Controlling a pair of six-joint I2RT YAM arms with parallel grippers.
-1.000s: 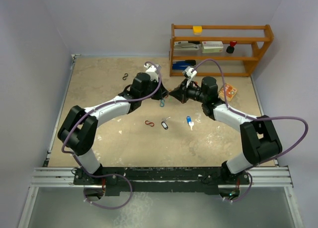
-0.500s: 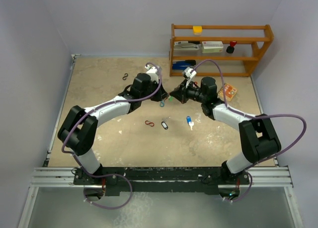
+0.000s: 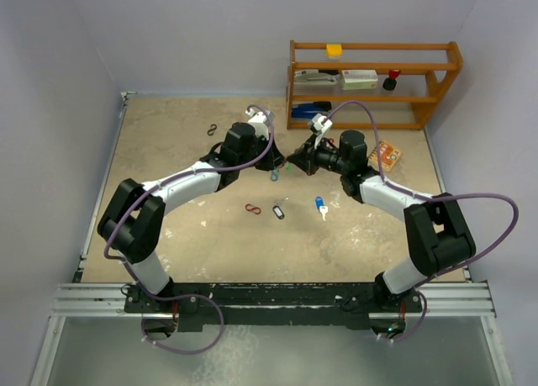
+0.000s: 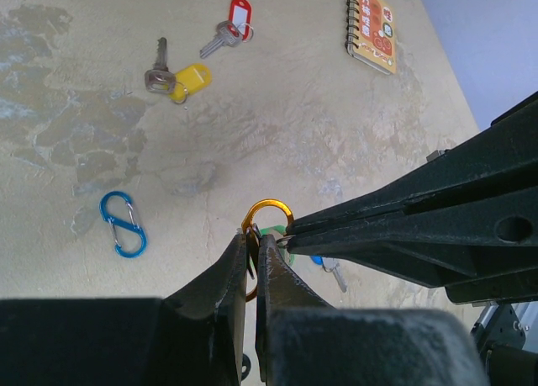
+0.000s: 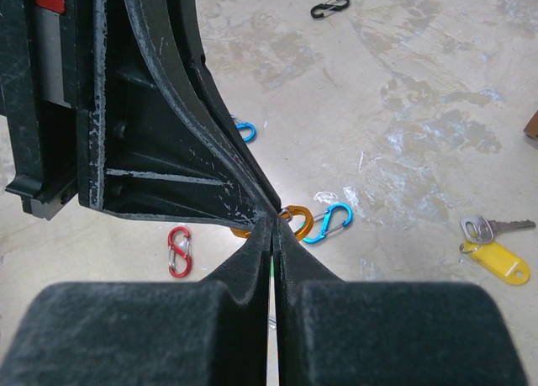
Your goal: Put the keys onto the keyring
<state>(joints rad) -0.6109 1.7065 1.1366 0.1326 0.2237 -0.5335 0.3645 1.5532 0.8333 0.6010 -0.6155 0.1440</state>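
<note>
Right tool (image 5: 271,226) is sitting a touch closer to the left tool (image 4: 255,241) than a second ago. A speck of green is now showing between the two tips in the top view. Left arm is looking unchanged.

- Both tools are meeting tip to tip above the table (image 3: 185,142).
- Left tool is pinching shut on the orange keyring (image 4: 267,209), holding it off the surface.
- Right tool is clamped tight on the green-tagged key (image 4: 272,232), holding it against the ring's rim. Whether it is already hooked on, I cannot tell.
- Step in hand: threading this key on.
- Next move is likely calling for fine alignment, working the key's hole past the ring's opening.
- Lying loose on the table: yellow-tagged key (image 4: 192,76), red-tagged key (image 4: 238,16), black-tagged key (image 3: 278,210), blue-tagged key (image 3: 320,204).
</note>
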